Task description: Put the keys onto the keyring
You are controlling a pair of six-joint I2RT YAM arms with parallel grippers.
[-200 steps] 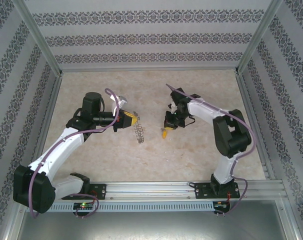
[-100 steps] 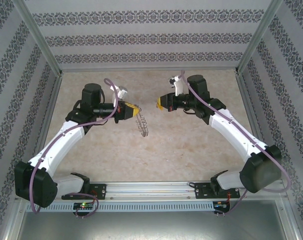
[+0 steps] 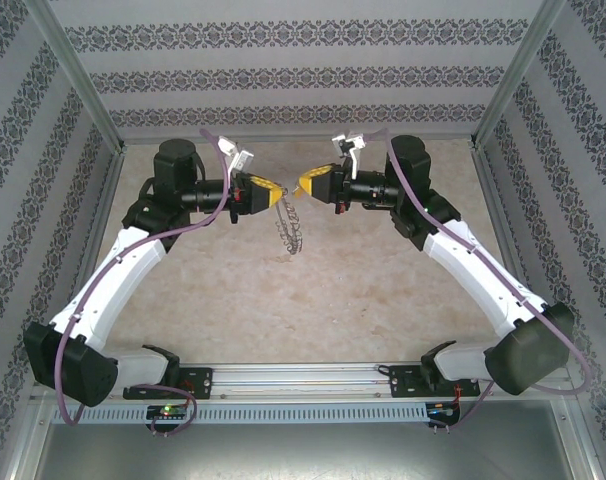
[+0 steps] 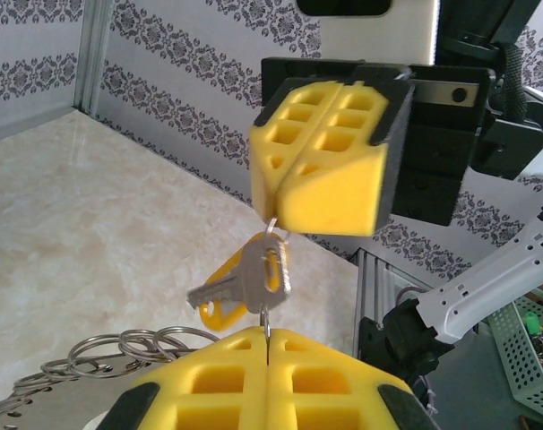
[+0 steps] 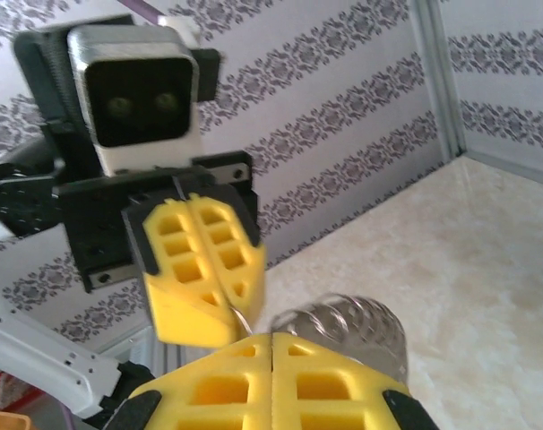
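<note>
Well above the counter [image 3: 383, 290], toward its far middle, the two arms meet almost tip to tip. The left end effector [image 3: 271, 190] is clenched on the keyring [image 3: 291, 230], a string of grey metal loops dangling below and slightly right of its tip. The right end effector [image 3: 307, 184] is clenched too, and the key [image 4: 254, 282] hangs just under its fingers, silver blade pointing left with a yellow-orange head behind.

The biggest risk, as I judge it, is the arms themselves. With both tips so near, a small misjudged advance could knock the yellow pads together and jar either grip loose. If both stay clamped while one pulls away, the key could twist out and fall to the counter. The hanging loops may also swing and snag, or drag the pinched section off line so the key's hole misses the wire.

Several things are hard to read. I cannot tell whether the right fingers pinch the key's head or a thin wire loop above it. A sliver of wire rises from the left fingers to the key, but whether it is threaded through is hidden. In the right wrist view the keyring is only a blurred silvery coil. The silver and yellow parts might even be two keys.
</note>
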